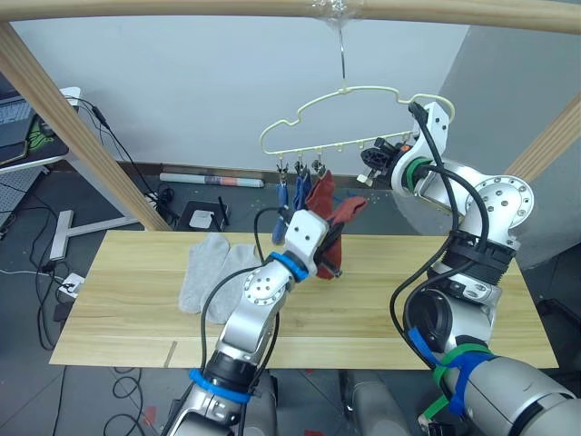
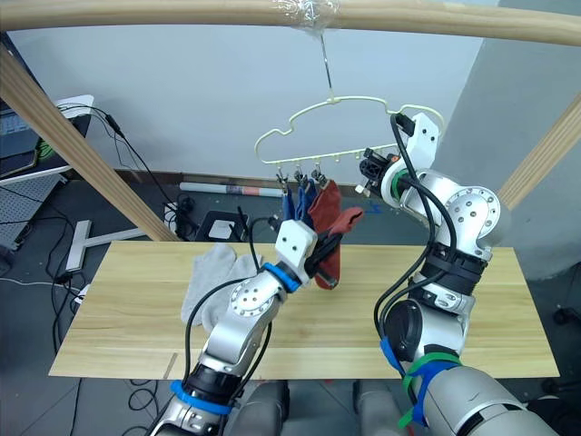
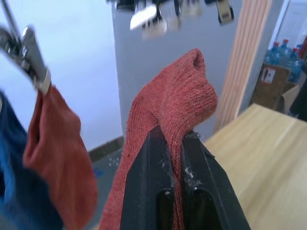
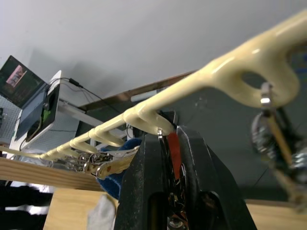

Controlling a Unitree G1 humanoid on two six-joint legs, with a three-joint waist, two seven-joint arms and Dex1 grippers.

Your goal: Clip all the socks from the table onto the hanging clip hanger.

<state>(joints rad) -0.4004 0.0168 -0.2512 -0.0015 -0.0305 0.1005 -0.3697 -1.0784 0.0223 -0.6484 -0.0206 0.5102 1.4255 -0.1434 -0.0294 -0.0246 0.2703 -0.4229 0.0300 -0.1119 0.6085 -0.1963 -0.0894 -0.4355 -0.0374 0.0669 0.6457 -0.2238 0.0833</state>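
Left tool [image 3: 175,139]: closed on a red sock [image 3: 172,110], raised below the hanger [image 1: 349,118]
Right tool [image 4: 170,143]: pinched on a clip [image 4: 173,152]; clip largely hidden
Grey socks [image 1: 213,268]: on counter [image 1: 381,309]; partly covered by left arm

The pale yellow clip hanger [image 1: 338,123] hangs by its hook. Two blue socks [image 1: 292,191] and one rust red sock [image 1: 320,193] dangle from its left clips. Another rust red sock [image 3: 168,124] is held up just below them. Two light grey socks [image 1: 211,268] lie flat side by side on the wooden table [image 1: 381,313].
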